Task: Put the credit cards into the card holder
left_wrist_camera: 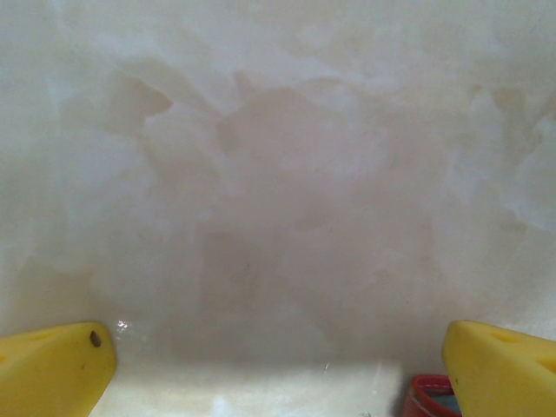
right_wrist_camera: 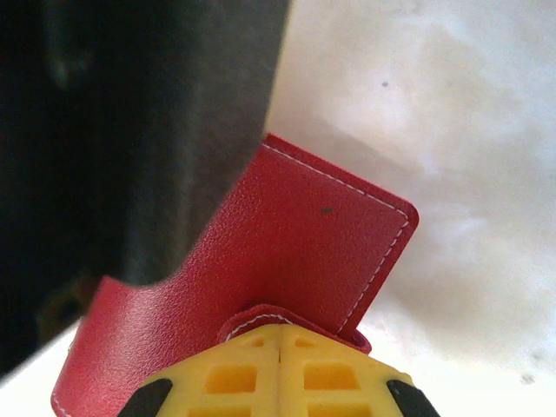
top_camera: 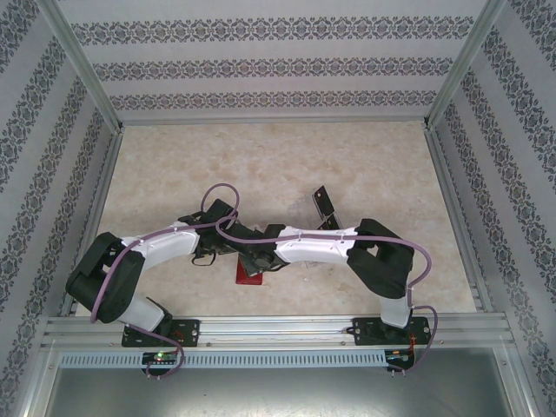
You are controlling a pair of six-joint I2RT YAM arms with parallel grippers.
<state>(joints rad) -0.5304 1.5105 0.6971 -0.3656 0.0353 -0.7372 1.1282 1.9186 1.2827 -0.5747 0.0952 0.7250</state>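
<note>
From where I stand, no writing, label, brand mark or number is readable on anything.

Red card holder, white stitching, snap tab, near the table front edge, dark credit cards farther back.
</note>
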